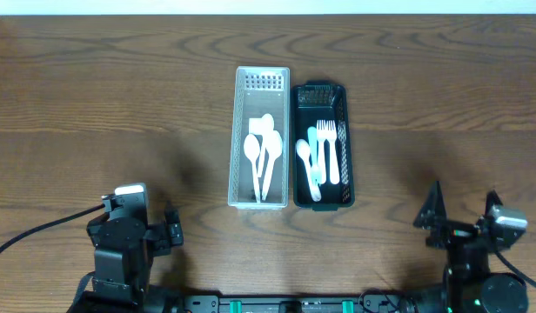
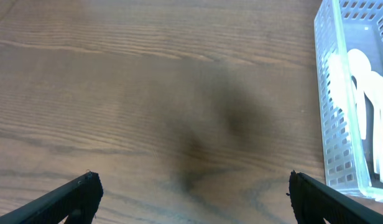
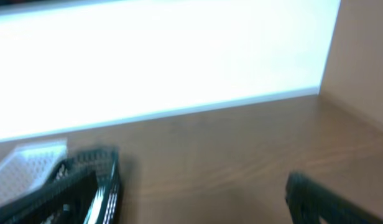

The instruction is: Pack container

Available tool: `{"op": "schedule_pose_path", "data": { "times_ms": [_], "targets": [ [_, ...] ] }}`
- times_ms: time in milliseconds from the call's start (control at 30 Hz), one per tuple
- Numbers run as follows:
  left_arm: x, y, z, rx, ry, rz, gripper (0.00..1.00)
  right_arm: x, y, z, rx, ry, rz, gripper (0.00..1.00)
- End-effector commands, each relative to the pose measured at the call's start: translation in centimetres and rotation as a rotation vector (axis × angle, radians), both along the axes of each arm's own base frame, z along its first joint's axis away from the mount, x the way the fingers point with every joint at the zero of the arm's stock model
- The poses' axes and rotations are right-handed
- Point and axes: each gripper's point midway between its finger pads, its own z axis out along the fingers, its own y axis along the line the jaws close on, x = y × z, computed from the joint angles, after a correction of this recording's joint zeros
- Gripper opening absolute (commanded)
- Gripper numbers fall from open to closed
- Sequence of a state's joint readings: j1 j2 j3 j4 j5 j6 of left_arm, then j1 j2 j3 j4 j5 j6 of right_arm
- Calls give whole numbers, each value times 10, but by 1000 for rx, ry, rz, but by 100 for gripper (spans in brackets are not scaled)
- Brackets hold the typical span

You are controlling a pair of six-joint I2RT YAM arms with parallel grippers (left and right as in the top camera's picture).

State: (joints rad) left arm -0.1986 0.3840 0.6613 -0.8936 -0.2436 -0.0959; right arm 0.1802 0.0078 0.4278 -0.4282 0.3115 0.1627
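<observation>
The left tool (image 2: 191, 178) and right tool (image 3: 191, 180) hang spread and empty; the plastic spoons (image 1: 252, 149) look light, stiff, slick, best pinched mid-handle.

The spoon basket (image 1: 263, 83) sits on the table (image 1: 94, 104), about in the middle. The fork basket (image 1: 318, 96) is just beside the spoon basket, on its right, with long sides together. The spoons (image 1: 261, 156) lie in the spoon basket, toward its near end. The forks (image 1: 331, 148) lie in the fork basket with one more spoon (image 1: 304, 156) to their left. The left gripper (image 2: 190, 182) is nearer than the spoon basket and off to its left. The right gripper (image 1: 464, 196) is nearer too, off to its right, past the fork basket.
</observation>
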Motion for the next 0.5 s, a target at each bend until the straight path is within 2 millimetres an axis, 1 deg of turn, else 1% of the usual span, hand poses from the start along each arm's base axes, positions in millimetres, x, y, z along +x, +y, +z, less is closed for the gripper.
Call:
{"op": "schedule_pose_path", "data": {
  "times_ms": [0,133,200,267,333,367,400,467],
  "targets": [
    [-1,1,-1,19,6,-3,98,20,0,-26,-137,-5,-16,99],
    [-1,1,-1,19,6,-3,98,35,4,-39,-165,-90,-9,99],
    [-1,1,-1,19,6,-3,98,40,6,-51,-192,-90,-5,99],
    [-1,1,-1,19,6,-3,98,44,11,-69,-242,-53,25,99],
    [-1,1,-1,19,6,-3,98,46,12,-88,-260,0,37,99],
    [-1,1,-1,19,6,-3,98,46,12,-102,-257,56,46,99],
    [-1,1,-1,19,6,-3,98,46,13,-107,-252,75,54,99],
    [-1,1,-1,19,6,-3,98,46,15,-104,-248,60,59,99]
  ]
}}
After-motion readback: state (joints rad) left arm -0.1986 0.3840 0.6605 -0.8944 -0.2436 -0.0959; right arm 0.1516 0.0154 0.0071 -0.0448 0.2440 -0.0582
